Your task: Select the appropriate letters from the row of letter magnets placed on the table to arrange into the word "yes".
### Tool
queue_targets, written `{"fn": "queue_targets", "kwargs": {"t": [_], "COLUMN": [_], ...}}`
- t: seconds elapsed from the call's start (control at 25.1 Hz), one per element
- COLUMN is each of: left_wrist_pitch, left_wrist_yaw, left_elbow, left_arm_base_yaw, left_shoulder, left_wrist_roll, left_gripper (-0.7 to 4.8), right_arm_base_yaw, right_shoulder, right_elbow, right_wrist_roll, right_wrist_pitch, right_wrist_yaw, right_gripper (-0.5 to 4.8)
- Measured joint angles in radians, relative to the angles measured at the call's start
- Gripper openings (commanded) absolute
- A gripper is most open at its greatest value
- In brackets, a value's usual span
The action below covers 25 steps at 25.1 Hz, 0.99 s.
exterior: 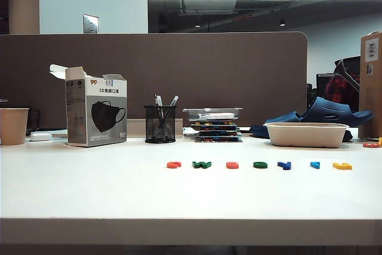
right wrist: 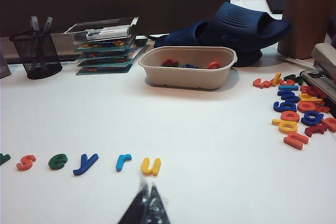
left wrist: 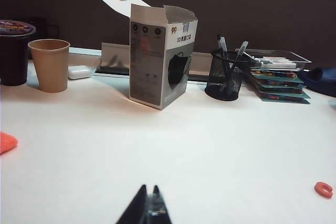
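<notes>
The row of letter magnets lies across the white table: orange-red, dark green "w", red "s", green "e", dark blue "y", light blue, yellow. The right wrist view shows the "s", "e" and "y" flat on the table. My right gripper is shut and empty, short of the yellow letter. My left gripper is shut and empty over bare table, with the orange-red letter off to its side. Neither gripper shows in the exterior view.
Behind the row stand a mask box, a mesh pen holder, a stack of trays and a beige bowl holding letters. A paper cup is far left. Loose letters lie heaped at the right.
</notes>
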Motion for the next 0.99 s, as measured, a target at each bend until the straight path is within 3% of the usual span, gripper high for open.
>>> {"fn": "queue_targets", "kwargs": {"t": [0.36, 0.64, 0.99], "left_wrist_pitch": [0.000, 0.000, 0.001], "left_wrist_yaw": [0.000, 0.000, 0.000], "left_elbow": [0.000, 0.000, 0.001], "left_arm_base_yaw": [0.000, 0.000, 0.000], "left_shoulder": [0.000, 0.000, 0.000], "left_wrist_roll": [0.000, 0.000, 0.000], "left_gripper": [-0.05, -0.05, -0.05], "right_arm_base_yaw": [0.000, 0.000, 0.000], "right_shoulder": [0.000, 0.000, 0.000], "right_elbow": [0.000, 0.000, 0.000], "right_wrist_roll": [0.000, 0.000, 0.000], "right_wrist_pitch": [0.000, 0.000, 0.000], "right_wrist_yaw": [0.005, 0.121, 0.127], "right_gripper": [-0.06, -0.06, -0.06]}}
